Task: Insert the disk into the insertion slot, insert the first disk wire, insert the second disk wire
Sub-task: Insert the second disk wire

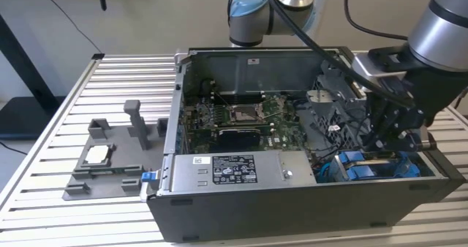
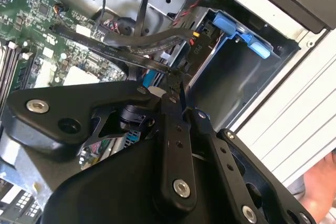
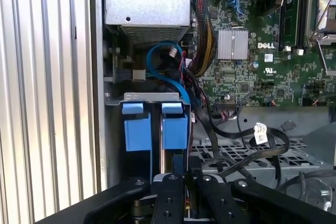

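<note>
- Your tabletop (image 1: 51,148) was a bed of pale ribbed aluminium slats, with a plain light wall behind it and a dark stand at the exterior view's left.
- On those slats you had an open computer case (image 1: 292,214), and beside it, toward the exterior view's left, a grey fixture (image 1: 109,159) with upright posts and a small silvery chip resting on it.
- Inside the case you could see the green motherboard (image 1: 241,121) and the silver labelled power-supply box (image 1: 234,170) along the near wall.
- Your gripper (image 1: 391,140) hung low over the case's corner at the exterior view's right, directly above the insertion slot (image 2: 247,72).
- The disk (image 3: 155,127) sat in that slot, just beneath the gripper; the blue parts of its carrier showed in the first wrist view as two panels side by side with a narrow gap between them.
- The slot looked like a grey sheet-metal bay, with a perforated plate beside it.
- Black cables (image 3: 236,140) and a blue cable (image 3: 163,72) looped near the bay between it and the motherboard.
- Your gripper was together but for a small gap.
</note>
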Robot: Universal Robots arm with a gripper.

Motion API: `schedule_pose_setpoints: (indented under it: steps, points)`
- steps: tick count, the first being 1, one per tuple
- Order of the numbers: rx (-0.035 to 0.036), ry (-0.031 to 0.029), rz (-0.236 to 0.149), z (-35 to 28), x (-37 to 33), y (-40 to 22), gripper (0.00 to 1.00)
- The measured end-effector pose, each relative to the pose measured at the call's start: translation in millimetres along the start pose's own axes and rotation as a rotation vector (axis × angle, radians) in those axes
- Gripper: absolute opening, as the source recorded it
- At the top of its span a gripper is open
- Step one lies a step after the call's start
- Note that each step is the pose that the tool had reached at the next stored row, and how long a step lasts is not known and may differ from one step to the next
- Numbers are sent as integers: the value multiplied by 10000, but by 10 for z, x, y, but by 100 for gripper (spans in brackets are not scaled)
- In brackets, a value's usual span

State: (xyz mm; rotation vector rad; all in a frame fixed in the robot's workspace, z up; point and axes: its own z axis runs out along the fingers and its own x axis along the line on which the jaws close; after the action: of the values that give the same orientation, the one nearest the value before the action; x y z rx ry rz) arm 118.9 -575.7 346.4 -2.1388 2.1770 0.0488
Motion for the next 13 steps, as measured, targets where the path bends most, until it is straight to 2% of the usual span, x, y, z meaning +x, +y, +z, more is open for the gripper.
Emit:
schedule_pose_setpoints:
  steps: [13]
  points:
    - [15,4,296,32,3,-53,16]
